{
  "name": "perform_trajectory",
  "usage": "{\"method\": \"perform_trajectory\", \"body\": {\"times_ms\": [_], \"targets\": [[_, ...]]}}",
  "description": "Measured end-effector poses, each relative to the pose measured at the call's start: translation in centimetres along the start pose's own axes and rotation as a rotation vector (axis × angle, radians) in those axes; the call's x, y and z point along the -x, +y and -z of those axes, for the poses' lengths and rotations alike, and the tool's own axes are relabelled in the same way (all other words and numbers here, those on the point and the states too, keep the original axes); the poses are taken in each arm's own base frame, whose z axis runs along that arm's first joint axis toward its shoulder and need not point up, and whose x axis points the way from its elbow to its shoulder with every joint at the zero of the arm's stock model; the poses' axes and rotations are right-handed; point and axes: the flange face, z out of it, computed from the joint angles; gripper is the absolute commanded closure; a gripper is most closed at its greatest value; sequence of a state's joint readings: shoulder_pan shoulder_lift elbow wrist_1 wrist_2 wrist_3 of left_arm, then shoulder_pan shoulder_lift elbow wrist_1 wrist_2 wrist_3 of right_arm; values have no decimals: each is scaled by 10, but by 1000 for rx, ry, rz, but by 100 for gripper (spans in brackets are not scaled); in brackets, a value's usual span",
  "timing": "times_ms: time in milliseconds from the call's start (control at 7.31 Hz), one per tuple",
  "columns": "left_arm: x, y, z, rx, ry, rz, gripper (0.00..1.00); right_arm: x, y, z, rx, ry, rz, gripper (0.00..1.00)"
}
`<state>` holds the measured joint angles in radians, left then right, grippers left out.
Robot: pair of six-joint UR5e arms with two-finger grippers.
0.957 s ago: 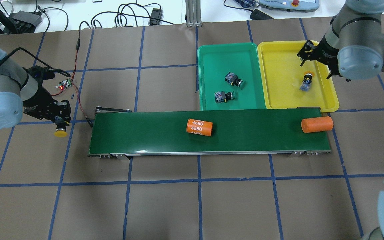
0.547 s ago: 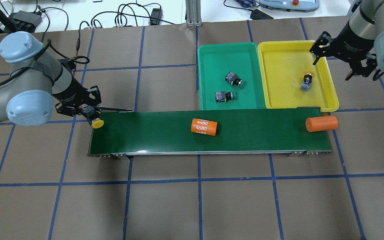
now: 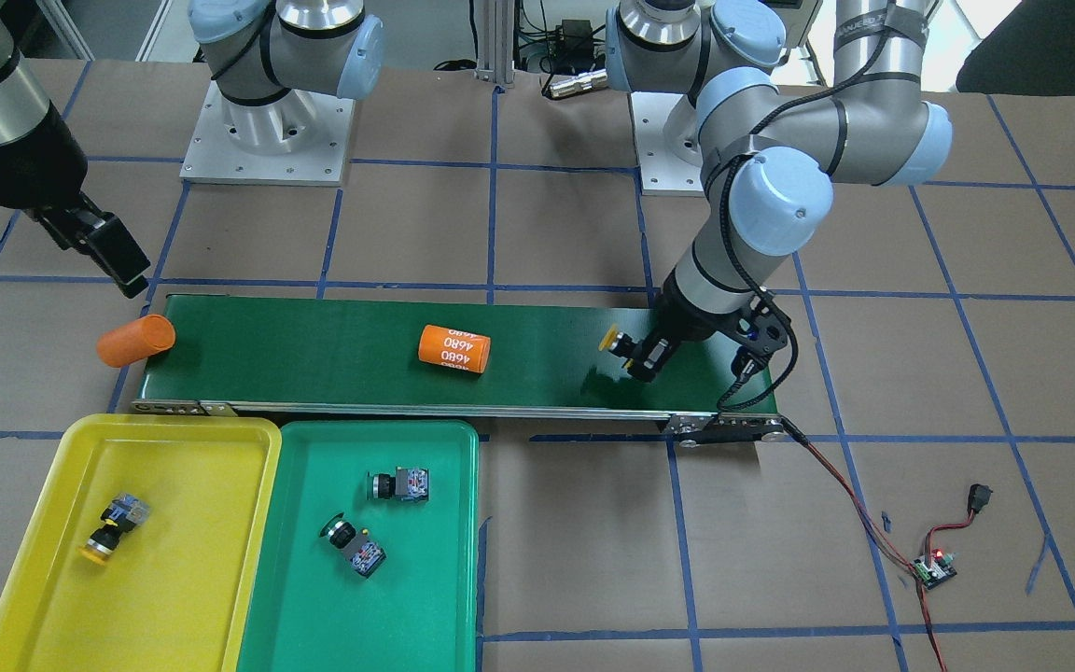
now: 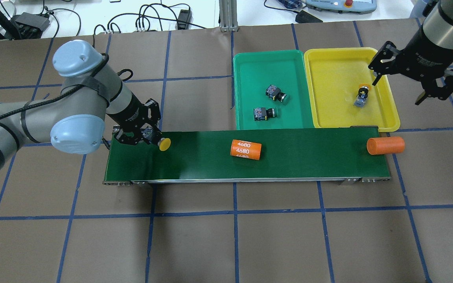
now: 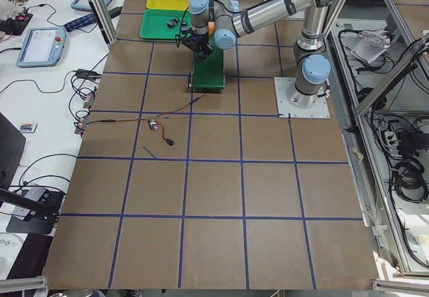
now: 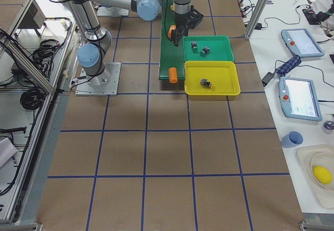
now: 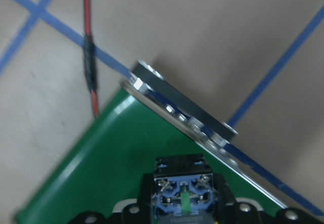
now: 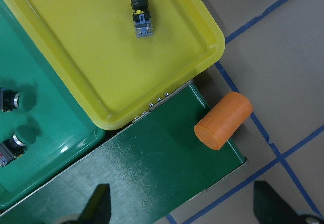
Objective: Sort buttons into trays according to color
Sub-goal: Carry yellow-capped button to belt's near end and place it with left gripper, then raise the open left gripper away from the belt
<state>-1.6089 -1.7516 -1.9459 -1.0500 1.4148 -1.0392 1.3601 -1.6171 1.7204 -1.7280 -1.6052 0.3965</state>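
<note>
My left gripper is shut on a yellow button and holds it sideways over the left end of the conveyor; its terminal block shows in the left wrist view, its cap in the front view. Another yellow button lies in the yellow tray. Two green buttons lie in the green tray. My right gripper is open and empty above the yellow tray's right edge, with its fingertips wide apart.
The dark-green conveyor belt runs in front of both trays. An orange cylinder printed "4680" lies mid-belt. A plain orange cylinder overhangs the belt's right end. A small circuit board with wires lies on the table.
My left arm has carried the yellow button rightward from beside the belt to over its left end. My right gripper has risen higher above the yellow tray. Both orange cylinders have drifted right.
</note>
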Motion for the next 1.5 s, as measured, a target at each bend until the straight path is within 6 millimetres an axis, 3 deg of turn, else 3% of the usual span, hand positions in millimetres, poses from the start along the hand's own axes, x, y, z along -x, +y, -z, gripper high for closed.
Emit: {"method": "perform_trajectory", "body": {"times_ms": [137,273,547,820,1231,1504], "targets": [[-4,19,-6,27,-6,96,43,0,0,-3,7,3,6,0],[-5,32,-12,48,-19,174,2,1,0,-8,14,7,9,0],[-5,40,-20,58,-45,260,0,-3,-4,-14,11,39,21,0],[-7,33,-7,41,-23,189,0,-7,-4,-14,5,72,33,0],[2,11,52,-2,-12,-123,0,-7,-2,-10,-4,68,34,0],[9,9,115,22,-37,-387,0,-6,-2,-10,-8,62,34,0]]}}
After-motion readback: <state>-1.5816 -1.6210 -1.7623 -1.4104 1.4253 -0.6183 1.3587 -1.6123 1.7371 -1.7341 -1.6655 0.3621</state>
